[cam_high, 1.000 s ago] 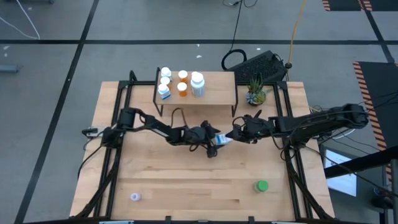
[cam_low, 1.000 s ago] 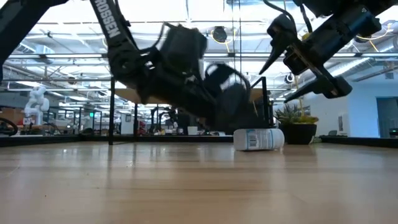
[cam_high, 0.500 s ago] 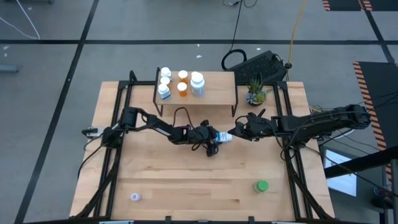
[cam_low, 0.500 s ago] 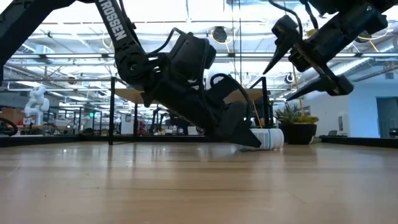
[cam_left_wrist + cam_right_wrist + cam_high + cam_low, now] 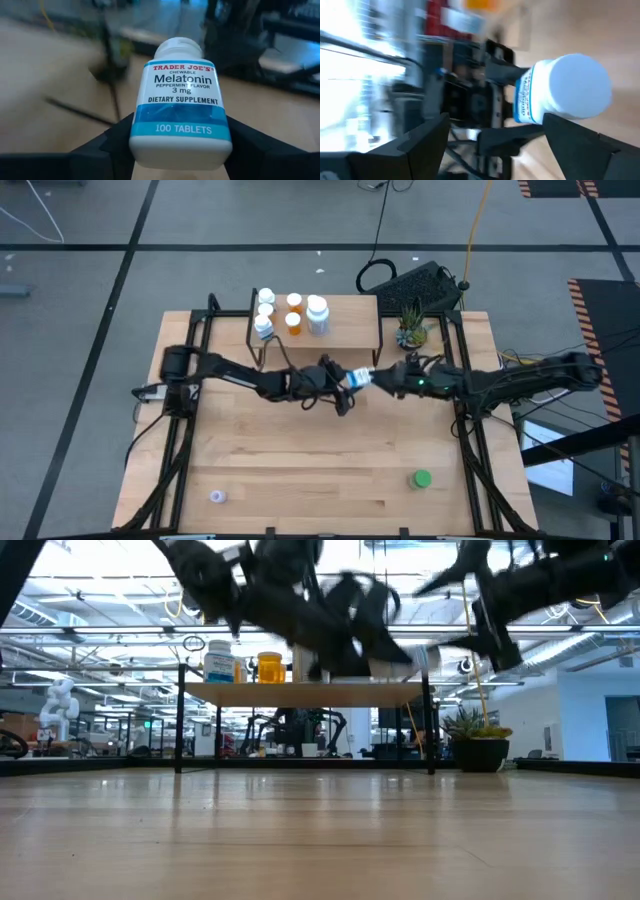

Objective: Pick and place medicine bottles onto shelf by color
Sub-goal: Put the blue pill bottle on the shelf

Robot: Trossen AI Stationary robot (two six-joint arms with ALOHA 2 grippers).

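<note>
Sorting stands roughly half done — six bottles (image 5: 290, 313) sit on the shelf (image 5: 350, 325) at 12 o'clock, the left claw (image 5: 345, 383) clamps a blue-white melatonin bottle (image 5: 180, 107) mid-bench beside the open, empty right claw (image 5: 385, 380), and two bottles wait at 6 o'clock — purple (image 5: 218, 497), green-capped (image 5: 422, 479).

Shelf (image 5: 345, 320): right half bare; left half occupied by six bottles (image 5: 290, 313). Counter (image 5: 300, 450) front open, save green-capped bottle (image 5: 421, 478) and purple bottle (image 5: 218, 496). Plant (image 5: 411, 330) stands right of shelf.
</note>
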